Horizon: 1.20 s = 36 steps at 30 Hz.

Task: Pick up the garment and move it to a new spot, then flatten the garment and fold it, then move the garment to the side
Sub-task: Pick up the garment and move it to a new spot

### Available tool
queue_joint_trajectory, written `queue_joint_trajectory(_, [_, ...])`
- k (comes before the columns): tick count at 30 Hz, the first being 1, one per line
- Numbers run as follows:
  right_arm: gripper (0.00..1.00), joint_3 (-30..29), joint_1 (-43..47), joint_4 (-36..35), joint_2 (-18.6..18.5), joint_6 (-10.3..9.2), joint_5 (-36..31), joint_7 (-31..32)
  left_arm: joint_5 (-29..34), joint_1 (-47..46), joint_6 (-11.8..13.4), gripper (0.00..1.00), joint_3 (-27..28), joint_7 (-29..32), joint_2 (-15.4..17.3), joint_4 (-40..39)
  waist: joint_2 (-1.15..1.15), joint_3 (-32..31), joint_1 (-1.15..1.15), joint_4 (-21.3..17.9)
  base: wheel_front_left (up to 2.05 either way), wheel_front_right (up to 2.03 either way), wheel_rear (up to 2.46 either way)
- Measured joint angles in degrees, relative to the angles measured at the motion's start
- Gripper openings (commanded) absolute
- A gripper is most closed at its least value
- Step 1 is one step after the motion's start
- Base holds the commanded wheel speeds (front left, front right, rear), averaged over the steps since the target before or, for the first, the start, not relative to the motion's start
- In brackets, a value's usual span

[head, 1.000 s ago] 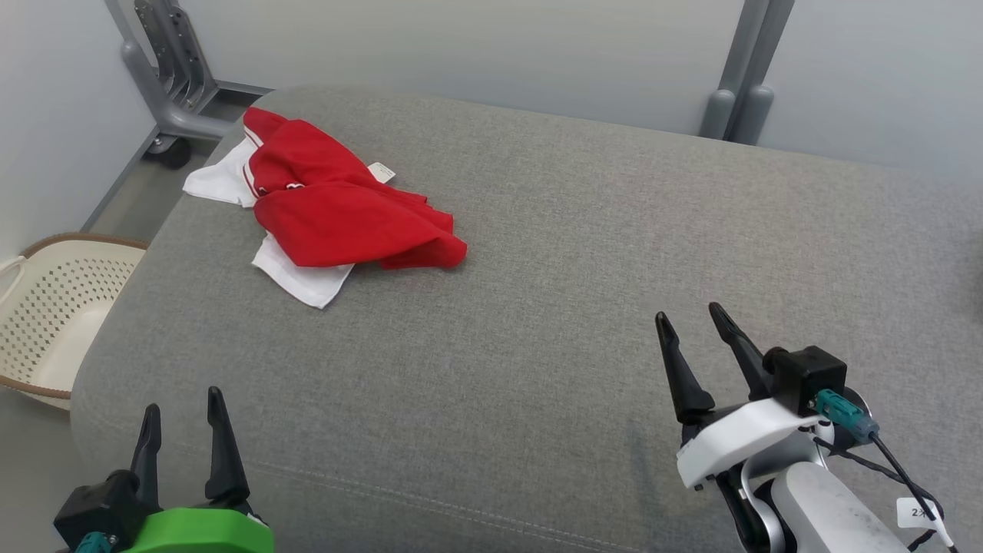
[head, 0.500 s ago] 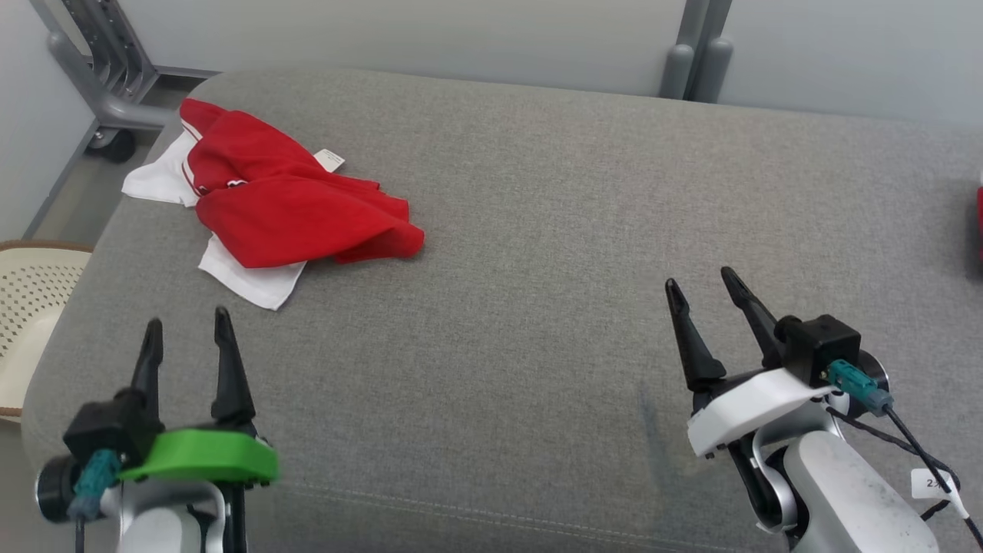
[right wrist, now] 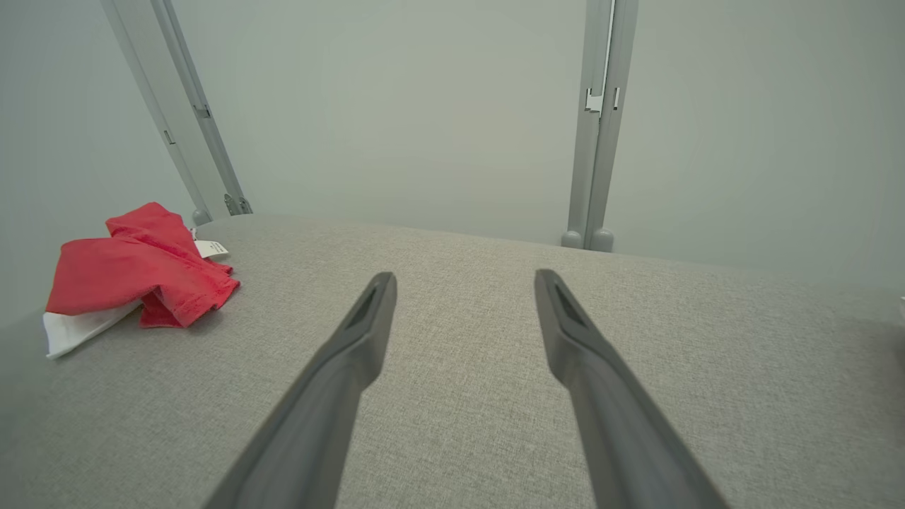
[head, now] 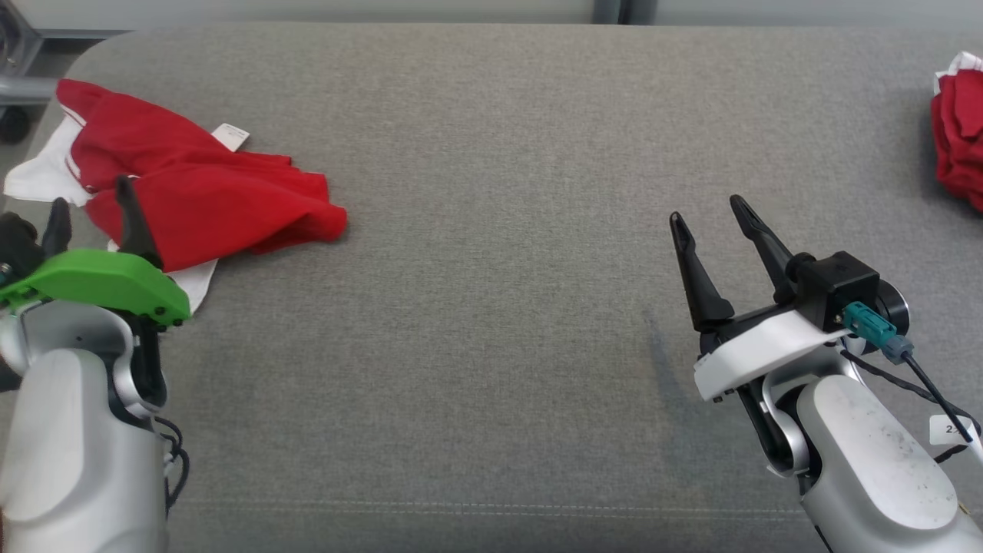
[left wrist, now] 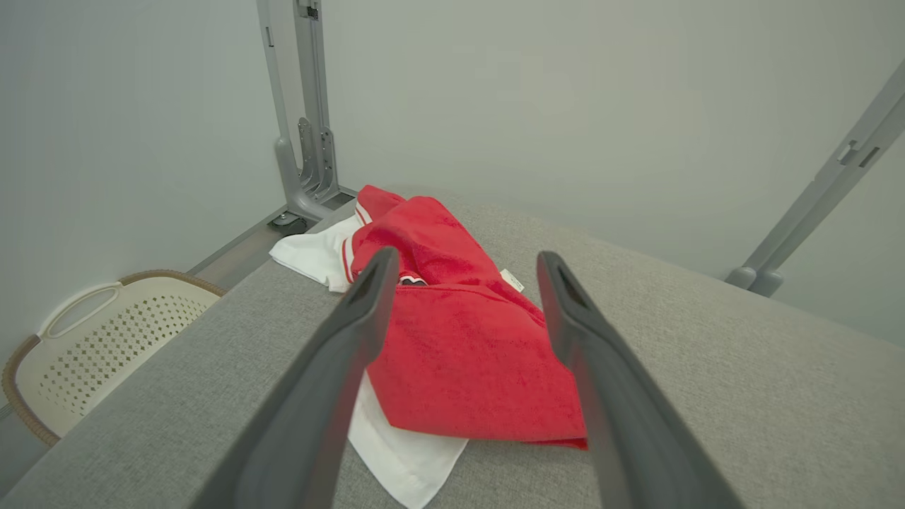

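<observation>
Your crumpled red-and-white garment (head: 207, 192) lay at the left end of the grey worktop (head: 491, 230), its near edge hidden behind your left gripper (head: 91, 198), fingers apart and empty. Your right gripper (head: 706, 210), fingers also spread, hung well apart. A second red garment (head: 960, 138) was cut off at right; one basket (left wrist: 106, 332) stood off the left end.

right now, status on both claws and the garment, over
Left claw open, poised at the red-and-white garment, nothing gripped. Right claw open, over grey cushion. Garment crumpled at cushion's left end. Second red garment at far right edge, out of the path.
</observation>
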Motion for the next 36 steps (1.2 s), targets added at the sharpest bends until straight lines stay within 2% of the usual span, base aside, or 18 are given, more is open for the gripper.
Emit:
queue_joint_trajectory(7, [1.0, -0.11, -1.86, -1.72, -0.59, 0.0, -0.52, 0.73, 1.79, -6.44, 0.0, 1.0, 5.26, 4.8, 1.77, 8.56, 0.0, 3.79, 0.0, -4.27, 0.0, 0.0, 0.0])
queue_joint_trajectory(18, [1.0, -0.65, -4.14, -3.54, -1.55, 0.05, -0.93, 1.29, 2.71, -15.21, 0.0, 1.0, 15.08, 7.79, 2.16, 18.03, 0.0, 10.83, 0.0, -9.9, 0.0, 0.0, 0.0])
queue_joint_trajectory(26, [1.0, -1.08, -5.12, -3.72, -1.91, 0.13, -0.94, 1.22, 7.4, -19.14, 0.0, 1.0, 16.6, 8.14, 2.63, 23.92, 0.0, 15.14, 0.0, -12.76, 0.0, 0.0, 0.0])
queue_joint_trajectory(32, [1.0, -0.9, -5.72, -3.66, -1.98, 0.38, -0.97, 1.2, 11.7, -20.25, 0.0, 1.0, 17.62, 7.46, 4.48, 27.51, 0.0, 16.22, 0.0, -13.97, 0.0, 0.0, 0.0])
queue_joint_trajectory(33, [1.0, -0.96, -5.72, -3.64, -2.07, 0.38, -1.0, 1.19, 12.21, -20.64, 0.0, 0.92, 17.61, 7.46, 4.47, 27.96, 0.0, 16.33, 0.0, -14.05, 0.0, 0.0, 0.0])
queue_joint_trajectory(35, [1.0, -1.0, -5.72, -3.48, -2.1, 0.38, -1.02, 1.19, 12.95, -21.25, 0.0, 0.4, 17.62, 7.46, 4.52, 29.05, 0.0, 16.45, 0.0, -14.09, 0.0, 0.0, 0.0])
queue_joint_trajectory(36, [1.0, -1.04, -5.72, -3.42, -2.1, 0.37, -1.02, 1.14, 13.62, -21.48, 0.0, 0.0, 17.44, 7.46, 4.6, 29.5, 0.0, 16.47, 0.0, -14.07, 0.0, 0.0, 0.0])
